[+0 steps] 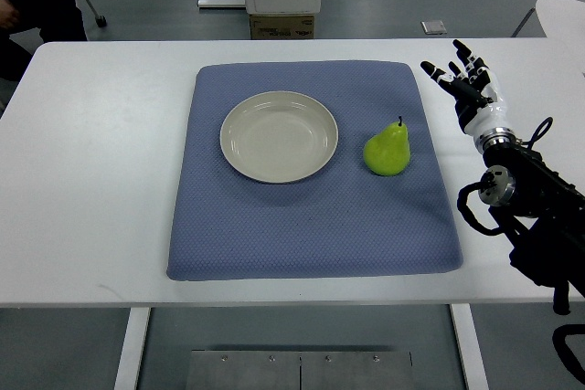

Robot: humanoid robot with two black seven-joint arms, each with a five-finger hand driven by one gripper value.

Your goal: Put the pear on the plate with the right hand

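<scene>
White table [101, 162] fills most of the frame, edge to edge; on it lies a blue mat [311, 216], square and centred, taking up the middle; a black arm [539, 216] comes in from the right edge at lower right and reaches up toward the upper right; a cream plate [279, 136] sits on the upper middle of the mat, bare; the right hand [466, 84] hovers at the upper right, just off the mat's right border, its fingers spread apart and holding nothing; the pear [388, 151], green and smallest of all, rests on the mat just right of the plate, apart from its rim. A person sits at the upper left corner, beyond the table; no left arm shows.

What the coming move turns on: the pear lies to the left of the hand and a little lower in the frame, between hand and plate; its long axis runs roughly up the frame, stem end toward the top, tilted slightly right; the right hand is the only one in reach, so it likely needs to travel left and downward to close on the fruit.
</scene>
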